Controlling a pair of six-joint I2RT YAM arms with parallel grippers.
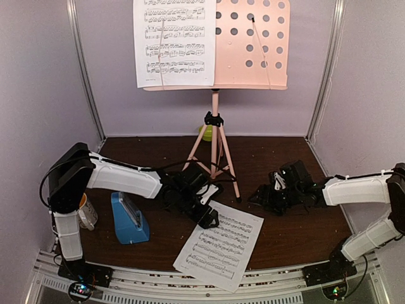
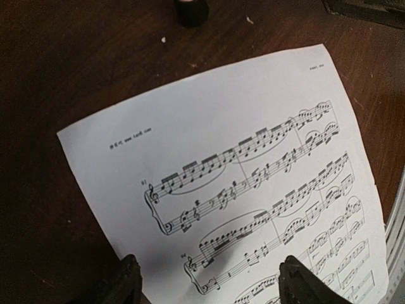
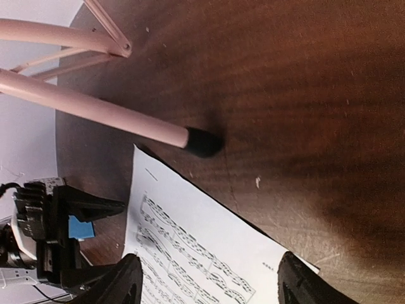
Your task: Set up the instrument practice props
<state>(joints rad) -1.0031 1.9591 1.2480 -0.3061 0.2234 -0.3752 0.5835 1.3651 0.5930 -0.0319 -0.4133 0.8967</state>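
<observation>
The pink music stand (image 1: 253,44) rises at the back on its tripod, with one sheet-music page (image 1: 175,41) on the left half of its desk. A second page (image 1: 219,244) lies flat on the table near the front; it also shows in the wrist views (image 2: 240,171) (image 3: 202,247). The blue metronome (image 1: 130,218) stands at the left. My left gripper (image 1: 209,215) (image 2: 212,285) hovers open over the page's upper left corner. My right gripper (image 1: 262,196) (image 3: 205,285) is open above the page's upper right corner. Neither holds anything.
A cream mug (image 1: 87,212) sits by the left arm's base. A lime-green bowl (image 1: 205,133) peeks out behind the stand's pole. The stand's black-capped tripod foot (image 3: 204,142) (image 2: 192,9) rests just beyond the flat page, between the two grippers.
</observation>
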